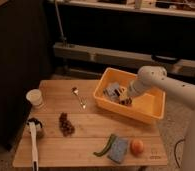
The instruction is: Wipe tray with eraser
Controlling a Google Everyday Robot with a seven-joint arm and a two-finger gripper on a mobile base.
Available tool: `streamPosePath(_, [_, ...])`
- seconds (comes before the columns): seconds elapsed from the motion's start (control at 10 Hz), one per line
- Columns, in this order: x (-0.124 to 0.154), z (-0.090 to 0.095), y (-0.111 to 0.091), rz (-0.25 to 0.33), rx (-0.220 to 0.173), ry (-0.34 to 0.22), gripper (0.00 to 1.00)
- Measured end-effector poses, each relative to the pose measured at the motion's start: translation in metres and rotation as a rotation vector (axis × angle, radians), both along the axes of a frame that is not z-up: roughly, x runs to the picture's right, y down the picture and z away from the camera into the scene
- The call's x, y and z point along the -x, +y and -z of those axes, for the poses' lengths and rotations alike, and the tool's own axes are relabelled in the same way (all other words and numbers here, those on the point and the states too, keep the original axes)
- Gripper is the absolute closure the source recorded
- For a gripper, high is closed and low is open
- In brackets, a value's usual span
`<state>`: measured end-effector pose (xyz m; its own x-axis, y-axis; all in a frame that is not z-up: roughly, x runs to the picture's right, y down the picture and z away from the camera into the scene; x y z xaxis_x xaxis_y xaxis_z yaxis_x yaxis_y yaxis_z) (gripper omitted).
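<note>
Yellow tray (141, 114) contains a grey eraser (111, 91) and the end effector (124, 98) beside it; grip indiscernible.

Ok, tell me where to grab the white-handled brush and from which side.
Probably mid-handle, from straight above: the brush lies flat on the table, its long thin handle pointing at the front edge, bare wood on both sides. The hand is far off, down in the yellow tray.
</note>
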<state>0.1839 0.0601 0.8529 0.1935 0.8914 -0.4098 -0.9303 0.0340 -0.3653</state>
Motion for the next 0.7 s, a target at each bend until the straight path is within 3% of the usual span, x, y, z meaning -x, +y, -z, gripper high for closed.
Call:
streamPosePath(0.2, [-0.005, 0.01, 0.016, 0.027, 0.025, -0.025, 1.0])
streamPosePath(0.3, [-0.013, 0.011, 0.025, 0.046, 0.04, -0.008, 1.0])
streamPosePath(0.7, [-0.037, 0.006, 0.03, 0.048, 0.034, 0.126, 1.0])
